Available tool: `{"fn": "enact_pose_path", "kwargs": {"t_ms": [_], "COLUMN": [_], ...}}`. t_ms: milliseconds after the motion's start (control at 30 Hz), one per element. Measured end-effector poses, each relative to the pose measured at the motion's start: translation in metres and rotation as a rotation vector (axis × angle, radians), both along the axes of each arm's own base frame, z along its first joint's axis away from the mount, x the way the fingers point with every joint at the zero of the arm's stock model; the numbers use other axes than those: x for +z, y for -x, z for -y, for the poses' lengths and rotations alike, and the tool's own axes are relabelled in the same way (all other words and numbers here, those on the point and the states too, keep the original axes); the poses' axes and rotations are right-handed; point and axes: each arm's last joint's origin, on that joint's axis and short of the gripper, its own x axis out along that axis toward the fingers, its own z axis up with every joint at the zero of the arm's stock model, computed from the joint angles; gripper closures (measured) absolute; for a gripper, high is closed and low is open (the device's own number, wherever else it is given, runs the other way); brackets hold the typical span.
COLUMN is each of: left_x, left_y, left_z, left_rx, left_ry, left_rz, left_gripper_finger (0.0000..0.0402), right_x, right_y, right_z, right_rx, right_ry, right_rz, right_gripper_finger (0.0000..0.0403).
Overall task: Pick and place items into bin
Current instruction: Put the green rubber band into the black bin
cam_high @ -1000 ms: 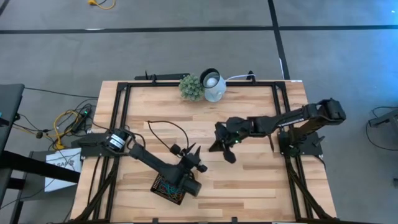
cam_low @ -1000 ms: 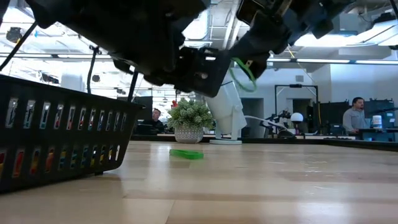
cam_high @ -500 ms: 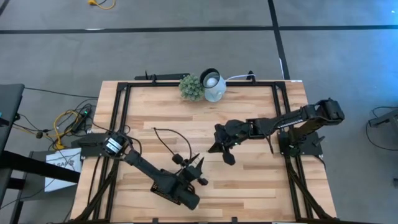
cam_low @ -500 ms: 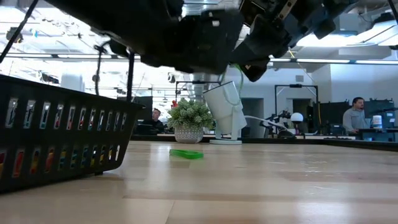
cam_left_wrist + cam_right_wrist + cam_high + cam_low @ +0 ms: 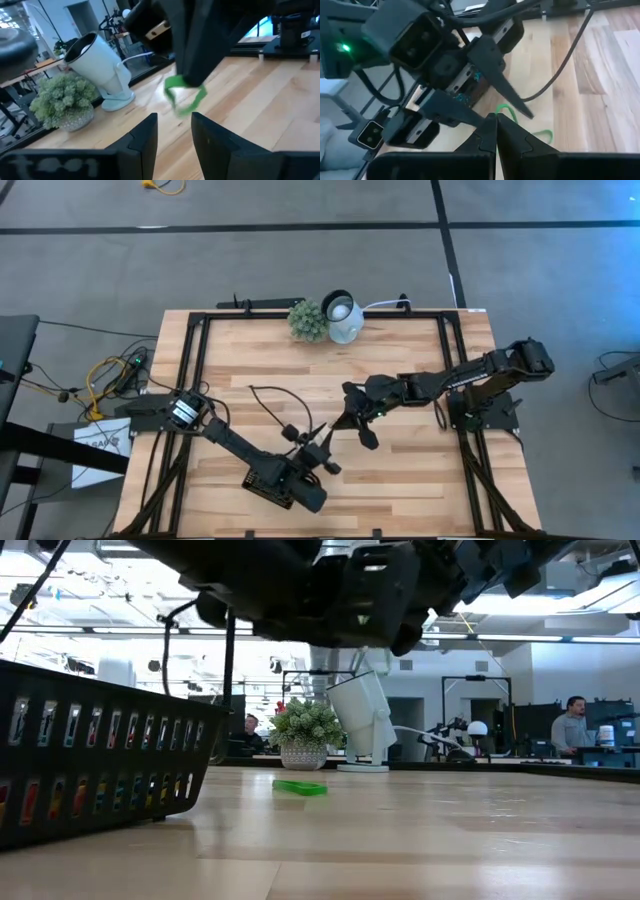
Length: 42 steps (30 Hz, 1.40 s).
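My right gripper [image 5: 347, 420] hangs above the middle of the table, shut on a green rubber band [image 5: 186, 97] that dangles below it. My left gripper [image 5: 325, 448] hovers open just near and left of it, its fingers [image 5: 145, 140] pointing at the band from a short gap away. The black bin [image 5: 262, 480] rests flat on the table near the near edge, mostly under the left wrist. Its slotted wall [image 5: 100, 760] shows coloured bands inside. A second green band [image 5: 300, 787] lies flat on the wood farther back. My right gripper pinches the green band by the top of its loop [image 5: 175, 82] between its two shut fingertips [image 5: 490, 131], coming from above and slanting down. The band is lifted clear of the table and hangs slack below the fingers as an open loop.
A green plant ball [image 5: 308, 320] and a white round lamp [image 5: 343, 317] stand at the far edge. A thin black cable [image 5: 270, 395] loops over the wood beside the left arm. Bare wood lies on the right half of the table.
My left arm has swung toward the table's right and near edge, its wrist sliding over the bin and covering the coloured bands. It now stands in front of the hanging green band in the low view. My right gripper has drifted slightly toward the left gripper, still shut on the band.
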Motion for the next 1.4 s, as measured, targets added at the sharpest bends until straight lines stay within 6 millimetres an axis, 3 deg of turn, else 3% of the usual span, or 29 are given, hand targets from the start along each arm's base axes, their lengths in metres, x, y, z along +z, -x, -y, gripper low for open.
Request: {"fn": "enact_pose_path", "kwargs": {"t_ms": [267,667,1100,1200,1333,1400], "left_x": [0.009,0.011,0.013,0.012,0.012,0.012], "left_y": [-0.011,-0.017,-0.019,-0.020,-0.021,-0.021], "left_z": [0.005,-0.003,-0.004,-0.006,-0.007,-0.008], "left_rx": [-0.088,-0.065,-0.063,-0.073,-0.101,-0.096], "left_ry": [-0.003,-0.022,-0.025,-0.021,-0.024,-0.029], "left_rz": [-0.063,-0.071,-0.067,-0.076,-0.112,-0.114], "left_gripper_finger": [0.0292,0.0292,0.0293,0.0314,0.0382,0.0393], "right_x": [-0.001,-0.001,-0.003,-0.002,-0.003,-0.003], "right_y": [0.000,0.003,0.002,0.002,0.002,0.002], "right_z": [0.001,-0.010,-0.006,-0.005,-0.003,-0.003], "right_rx": [-0.002,0.032,0.016,0.015,0.014,0.014], "right_ry": [0.001,0.002,0.004,0.005,0.003,0.002], "right_rz": [-0.009,-0.018,-0.030,-0.029,-0.035,-0.033], "right_gripper_finger": [0.0403,0.0403,0.0403,0.0403,0.0403,0.0402]}}
